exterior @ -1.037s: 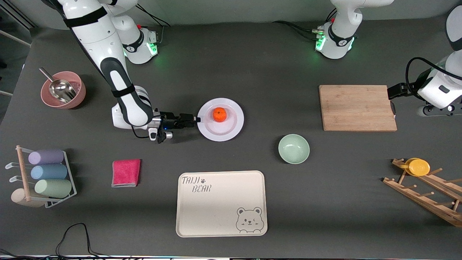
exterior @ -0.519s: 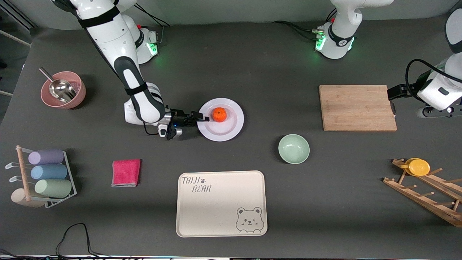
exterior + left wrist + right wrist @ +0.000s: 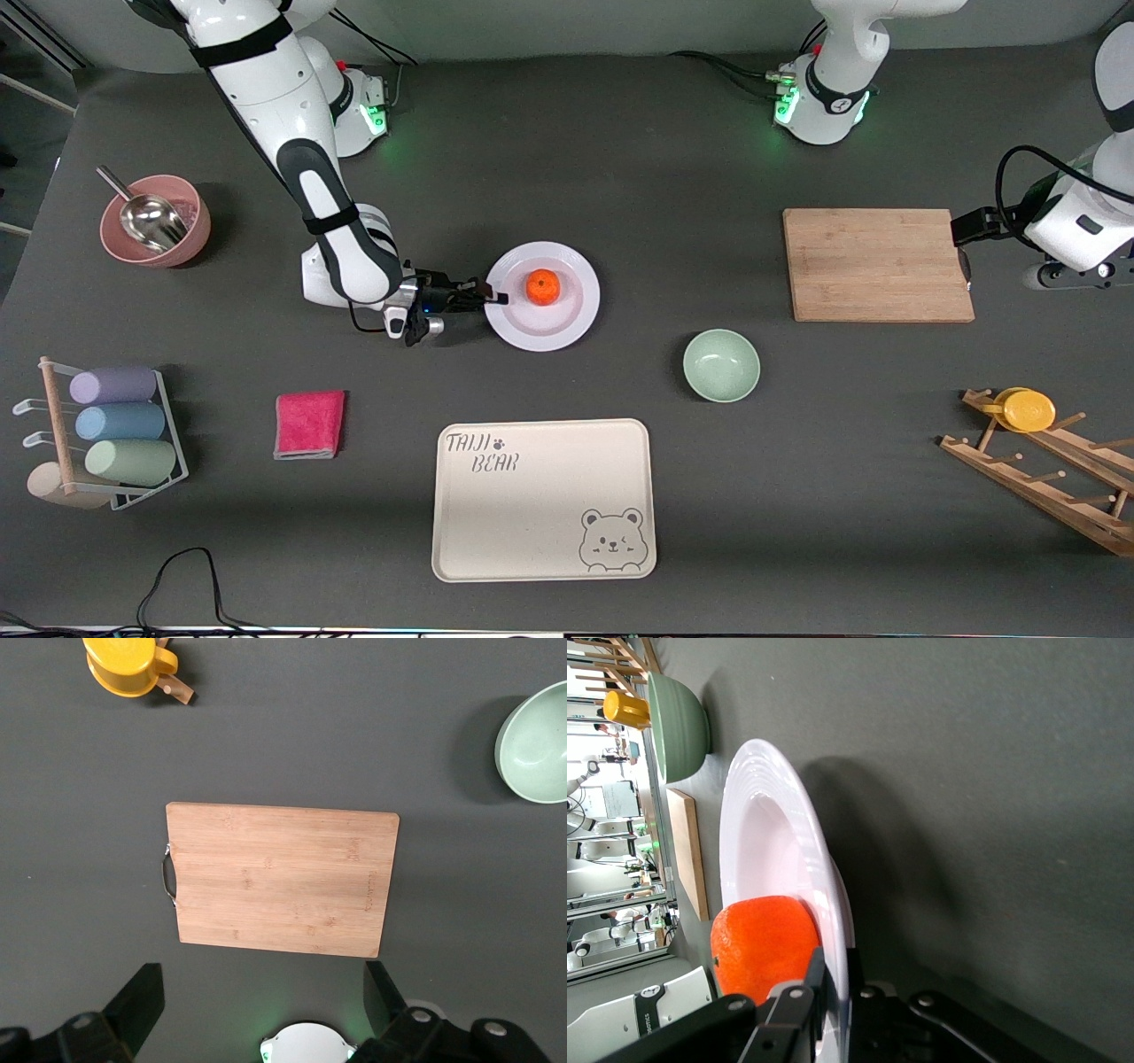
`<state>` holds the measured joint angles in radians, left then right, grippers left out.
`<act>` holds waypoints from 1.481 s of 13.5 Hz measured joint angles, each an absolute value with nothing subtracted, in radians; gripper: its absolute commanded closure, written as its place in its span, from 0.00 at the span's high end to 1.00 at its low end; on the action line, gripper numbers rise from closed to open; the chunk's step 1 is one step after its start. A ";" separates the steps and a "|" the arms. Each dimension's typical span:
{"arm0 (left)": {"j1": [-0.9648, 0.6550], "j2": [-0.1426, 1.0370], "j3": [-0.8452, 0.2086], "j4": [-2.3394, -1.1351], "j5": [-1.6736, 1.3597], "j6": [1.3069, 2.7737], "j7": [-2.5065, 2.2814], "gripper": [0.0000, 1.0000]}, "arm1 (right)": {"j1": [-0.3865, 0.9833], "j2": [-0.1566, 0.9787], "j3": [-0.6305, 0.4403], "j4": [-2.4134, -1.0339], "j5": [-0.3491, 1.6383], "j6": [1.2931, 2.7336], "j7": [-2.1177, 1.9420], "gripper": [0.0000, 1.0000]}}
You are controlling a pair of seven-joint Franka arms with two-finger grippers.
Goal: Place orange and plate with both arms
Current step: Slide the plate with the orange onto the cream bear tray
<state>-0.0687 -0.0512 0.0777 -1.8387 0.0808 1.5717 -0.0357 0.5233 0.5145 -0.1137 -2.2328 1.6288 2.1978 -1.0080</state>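
Plate (image 3: pixel 567 321) sits mid-desk with the orange (image 3: pixel 542 286) resting on it, farther from the front camera than the cream tray (image 3: pixel 542 523). Right gripper (image 3: pixel 494 298) is clamped on the plate's rim at the edge toward the right arm's end. Left gripper (image 3: pixel 261 1014) hangs over the wooden cutting board (image 3: pixel 877 264), fingers spread wide and holding nothing, waiting.

Wooden cutting board (image 3: pixel 878 265), pale-green bowl (image 3: pixel 721 365), cream bear tray (image 3: pixel 543 500), pink cloth (image 3: pixel 309 424), pink bowl (image 3: pixel 182 249) holding metal scoop (image 3: pixel 151 218), wooden rack (image 3: pixel 1054 487) bearing yellow mug (image 3: pixel 1028 409), wire rack of three pastel cups (image 3: pixel 117 424).
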 measured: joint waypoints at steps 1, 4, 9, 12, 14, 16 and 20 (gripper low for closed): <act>-0.069 -0.051 0.078 -1.839 0.081 1.572 -0.036 1.00 | 0.523 0.504 -0.114 -2.232 1.629 2.198 -1.005 0.00; -0.069 -0.051 0.078 -1.839 0.081 1.572 -0.036 1.00 | 0.522 0.450 -0.114 -2.225 1.630 2.198 -0.962 0.00; -0.069 -0.051 0.078 -1.839 0.081 1.572 -0.036 1.00 | 0.522 0.383 -0.128 -2.153 1.630 2.198 -0.882 0.00; -0.069 -0.050 0.078 -1.839 0.081 1.572 -0.036 1.00 | 0.522 0.416 -0.139 -1.996 1.618 2.199 -0.761 0.00; -0.069 -0.050 0.078 -1.839 0.081 1.572 -0.036 1.00 | 0.520 0.470 -0.160 -1.862 1.527 2.200 -0.662 0.00; -0.069 -0.050 0.078 -1.839 0.081 1.572 -0.036 1.00 | 0.504 0.553 -0.170 -1.722 1.460 2.200 -0.586 0.00; -0.069 -0.050 0.078 -1.838 0.081 1.572 -0.036 1.00 | 0.441 0.780 -0.172 -1.439 1.457 2.172 -0.484 0.00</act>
